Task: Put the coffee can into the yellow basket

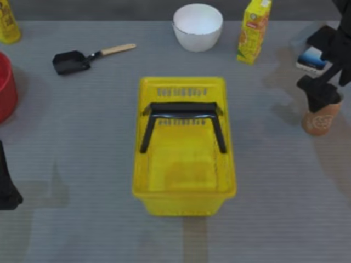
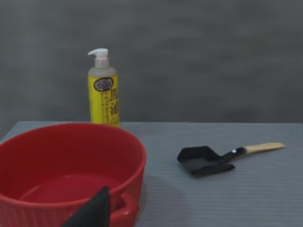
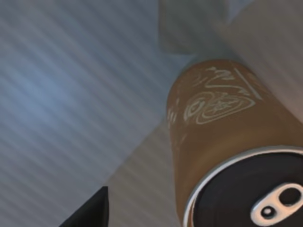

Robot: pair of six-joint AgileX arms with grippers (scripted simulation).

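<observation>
Tan-brown coffee can [image 1: 321,121] upright directly beneath right claw [image 1: 320,98], claw's finger state unclear.

The top view looks down at a slant on the grey counter [image 1: 82,164]. The left wrist view faces level, sharing the red plastic bucket [image 1: 5,85] [image 2: 71,165] with it; the right wrist view sits close above the tan-brown coffee can [image 3: 222,137] [image 1: 321,120].

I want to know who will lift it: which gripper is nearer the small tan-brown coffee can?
Right. The right gripper hangs directly over the tan-brown coffee can at the table's right; the left gripper sits parked at the far left edge.
</observation>
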